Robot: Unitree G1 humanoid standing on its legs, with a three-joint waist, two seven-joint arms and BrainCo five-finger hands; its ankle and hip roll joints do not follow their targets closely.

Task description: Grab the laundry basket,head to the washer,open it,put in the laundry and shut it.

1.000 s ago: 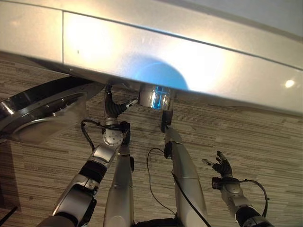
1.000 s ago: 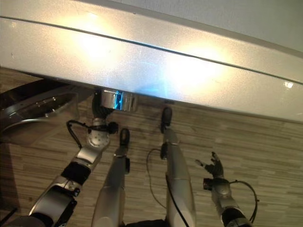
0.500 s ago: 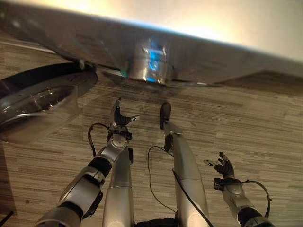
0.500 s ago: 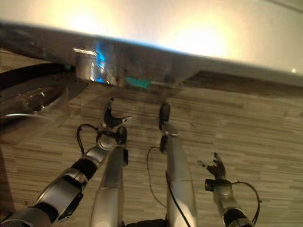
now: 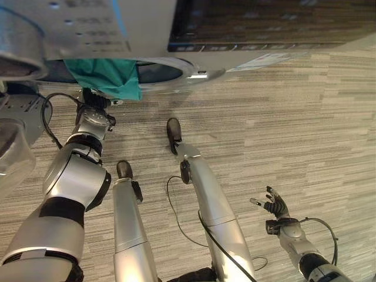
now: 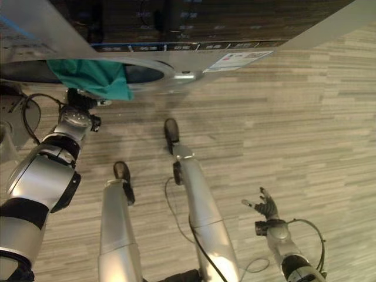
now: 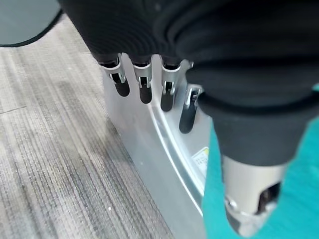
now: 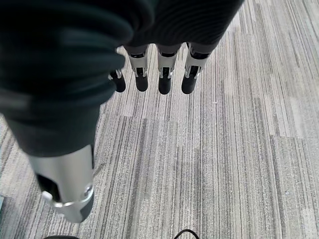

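eye views: teal laundry (image 5: 106, 76) hangs over washer (image 5: 88, 29) opening rim, our left hand (image 5: 94, 103) just below | left wrist: fingers (image 7: 144, 89) straight, holding nothing, we should push cloth fully inside | right wrist: right hand (image 8: 149, 74) open above floor (image 8: 224, 149)

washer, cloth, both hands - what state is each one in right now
washer: door opening uncovered, teal cloth draped over its lower rim
washer door: swung open, at the robot's left
teal cloth: hanging half out of the opening, not fully inside
left hand: open, fingers straight, at the washer's front rim beside the cloth
right hand: open, fingers spread, over bare floor, holding nothing
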